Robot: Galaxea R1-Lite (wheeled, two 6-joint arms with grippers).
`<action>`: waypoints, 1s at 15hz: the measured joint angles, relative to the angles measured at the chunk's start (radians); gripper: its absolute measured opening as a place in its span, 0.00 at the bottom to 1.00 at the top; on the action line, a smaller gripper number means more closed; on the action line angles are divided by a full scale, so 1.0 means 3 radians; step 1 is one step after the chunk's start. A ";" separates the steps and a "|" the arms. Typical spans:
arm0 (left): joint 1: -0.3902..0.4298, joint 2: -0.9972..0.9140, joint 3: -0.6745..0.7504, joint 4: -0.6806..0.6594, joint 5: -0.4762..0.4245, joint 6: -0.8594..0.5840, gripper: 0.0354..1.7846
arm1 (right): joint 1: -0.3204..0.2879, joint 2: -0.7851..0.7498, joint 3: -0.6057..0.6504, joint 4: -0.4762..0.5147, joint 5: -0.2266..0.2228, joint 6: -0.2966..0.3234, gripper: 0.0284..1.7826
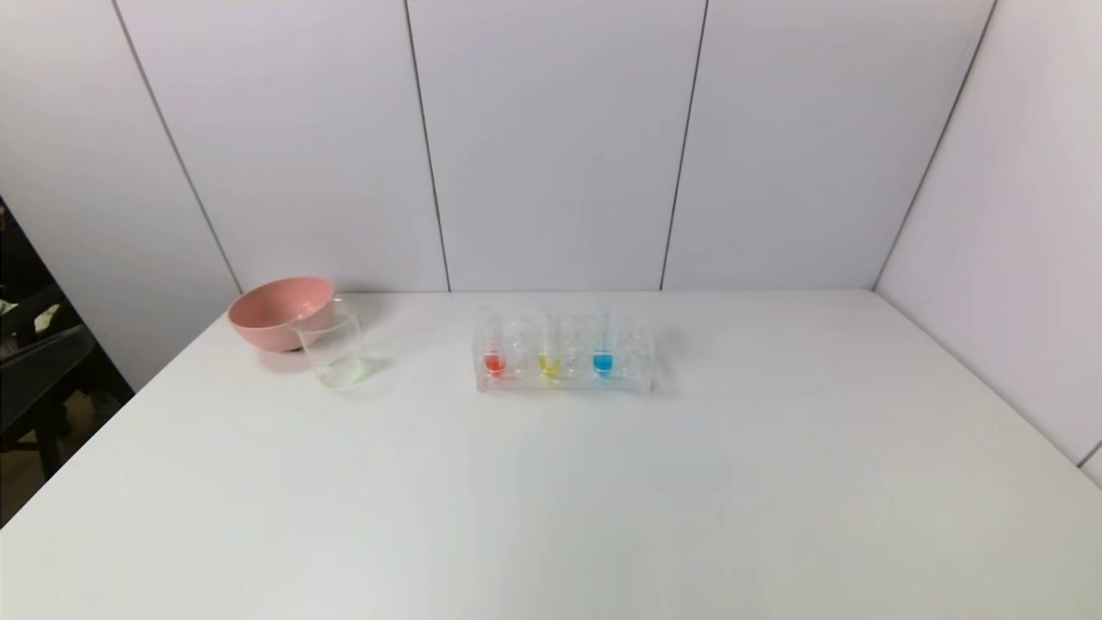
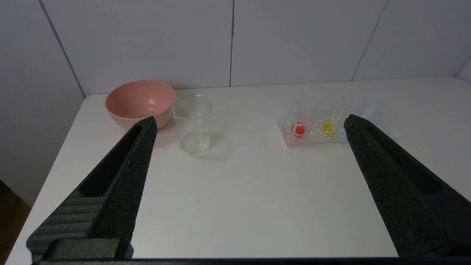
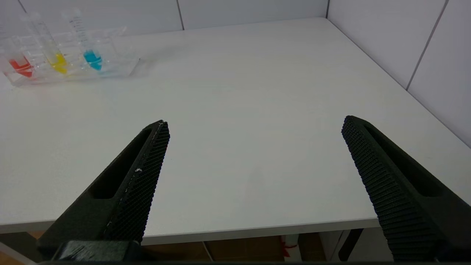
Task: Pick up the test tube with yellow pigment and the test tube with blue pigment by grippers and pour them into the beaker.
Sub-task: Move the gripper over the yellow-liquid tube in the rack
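Clear plastic rack [image 1: 564, 366] sat mid-table with 3 tubes standing upright in it: red tube [image 1: 494, 353] on the robot's left, yellow tube [image 1: 548, 349] in the middle, blue tube [image 1: 603, 349] on the right, each with just a bit of liquid at the bottom. Beaker [image 1: 331, 349] was off to the left of the rack, well apart from it, standing right in front of the pink bowl [image 1: 280, 312], looking like they touched. Neither arm showed in the head view. Left gripper [image 2: 250, 123] hung back near the table's [image 1: 551, 499] front edge, jaws spread wide, holding nothing. Right gripper [image 3: 255, 125] was the same deal, wide open and empty, out over the near right part of the table, far from the rack.
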 joint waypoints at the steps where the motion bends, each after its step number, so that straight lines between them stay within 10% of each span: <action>1: -0.0050 0.0267 -0.0035 -0.0210 0.0007 -0.0002 0.99 | 0.0000 0.0000 0.0000 -0.0001 -0.0001 -0.0001 0.96; 15: -0.1982 0.3101 -0.0230 -0.3005 0.1823 -0.0047 0.99 | 0.0000 0.0000 0.0000 0.0000 -0.0001 -0.0001 0.96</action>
